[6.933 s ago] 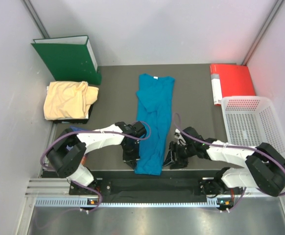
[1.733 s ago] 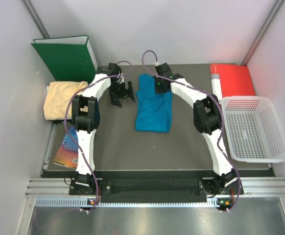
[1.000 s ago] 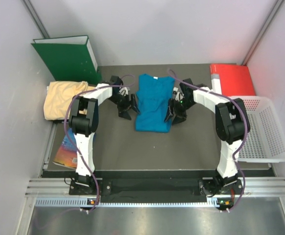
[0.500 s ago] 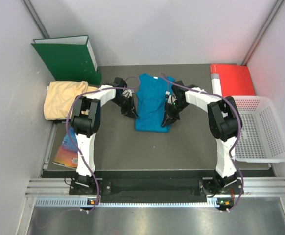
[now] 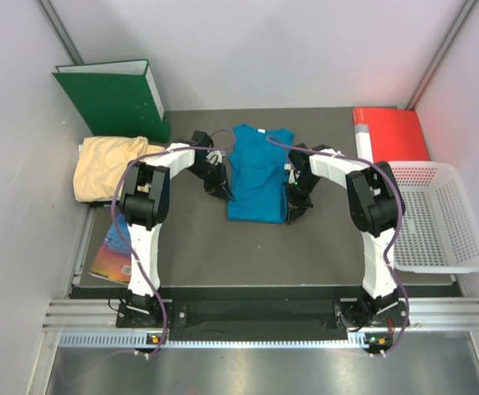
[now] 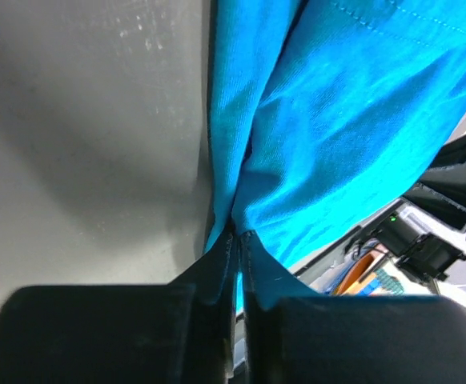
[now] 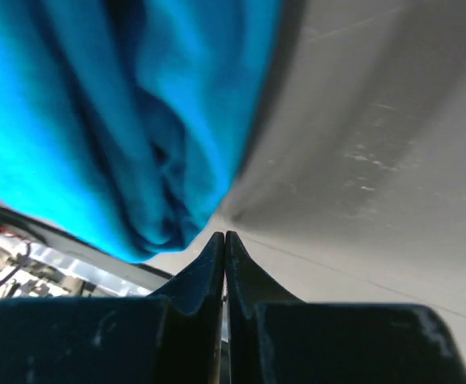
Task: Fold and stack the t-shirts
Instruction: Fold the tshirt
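Note:
The teal-blue t-shirt [image 5: 258, 173] lies folded in half at the middle of the dark table [image 5: 198, 247], its white neck label at the far end. My left gripper [image 5: 222, 189] sits at the shirt's left edge; in the left wrist view its jaws [image 6: 238, 234] are pinched on a fold of the teal cloth [image 6: 337, 120]. My right gripper [image 5: 294, 209] is at the shirt's right lower edge. Its fingers [image 7: 224, 234] are shut tip to tip with nothing between them, and the teal cloth [image 7: 121, 120] bunches just beside them. The pale yellow-orange t-shirt [image 5: 108, 169] lies crumpled at the far left.
A green binder [image 5: 116, 99] stands at the back left, behind the yellow shirt. A red folder [image 5: 392, 136] lies at the back right, with a white mesh basket [image 5: 425, 267] in front of it. A colourful booklet [image 5: 108, 251] lies at the table's left edge.
The long teal shirt has been folded in half. Over the last second both grippers closed in on its sides and shut. The right gripper then slid a little outward and nearer.

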